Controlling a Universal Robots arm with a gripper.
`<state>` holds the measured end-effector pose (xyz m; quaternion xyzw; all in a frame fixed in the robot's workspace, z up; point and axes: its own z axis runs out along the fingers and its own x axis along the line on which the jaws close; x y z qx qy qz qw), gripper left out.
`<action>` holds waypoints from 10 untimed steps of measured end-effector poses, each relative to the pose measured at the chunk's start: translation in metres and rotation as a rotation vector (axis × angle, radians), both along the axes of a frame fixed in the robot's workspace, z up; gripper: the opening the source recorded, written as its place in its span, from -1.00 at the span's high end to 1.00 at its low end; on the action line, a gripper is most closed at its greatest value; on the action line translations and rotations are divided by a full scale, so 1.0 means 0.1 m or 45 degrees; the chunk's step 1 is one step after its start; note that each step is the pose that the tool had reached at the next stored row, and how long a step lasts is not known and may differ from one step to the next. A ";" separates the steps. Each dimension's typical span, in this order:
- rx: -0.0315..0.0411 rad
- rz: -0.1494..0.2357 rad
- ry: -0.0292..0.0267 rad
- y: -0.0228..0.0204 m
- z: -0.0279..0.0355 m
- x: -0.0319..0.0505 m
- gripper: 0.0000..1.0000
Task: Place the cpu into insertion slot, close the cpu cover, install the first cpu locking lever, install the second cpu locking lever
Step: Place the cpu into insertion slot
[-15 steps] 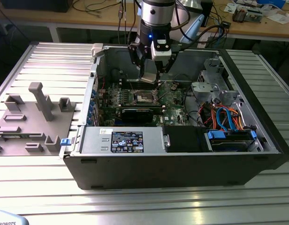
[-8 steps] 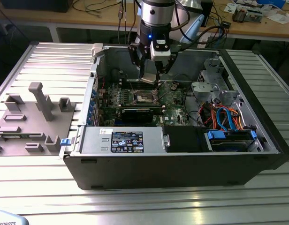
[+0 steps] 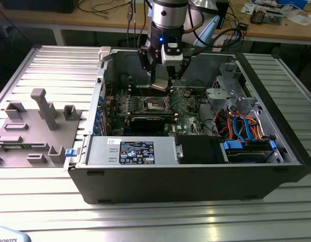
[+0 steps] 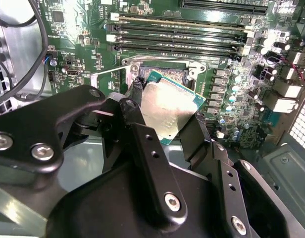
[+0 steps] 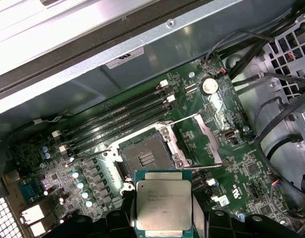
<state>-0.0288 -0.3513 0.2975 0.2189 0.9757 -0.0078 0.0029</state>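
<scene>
We are on the first step: getting the cpu [image 4: 170, 111] into its slot. The tool [image 4: 165, 118] is clenched on the cpu, one finger on each of two opposite edges, metal top facing the wrist cameras. In the exterior view the tool [image 3: 160, 81] hangs inside the open computer case [image 3: 196, 176], which lies on the tabletop [image 3: 145, 217].

The cpu [image 5: 163, 203] is in the air, apart from the board. The empty socket [image 5: 145, 156] lies beneath the tool and slightly ahead of it, its contact field bare. The cpu cover [image 5: 208, 136] stands swung open just beside the socket, away from the tool, and the thin locking levers [image 5: 204, 165] look released, so we judge that none of the closing steps has begun.

As we see it, seating the chip calls for squaring its edges with the socket frame, centring it over the opening, and lowering it flat, since a tilted or offset chip could land on the frame or the contacts.
</scene>
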 end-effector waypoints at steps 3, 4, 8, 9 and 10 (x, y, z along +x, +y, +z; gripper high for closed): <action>-0.0010 -0.006 0.0000 0.000 -0.004 0.000 -0.09; -0.0011 -0.008 -0.0001 0.000 -0.005 0.000 -0.09; -0.0015 -0.015 -0.0001 0.000 -0.010 0.000 -0.09; -0.0016 -0.016 -0.0001 0.000 -0.011 0.000 -0.09; -0.0017 -0.018 -0.0001 0.000 -0.012 0.000 -0.09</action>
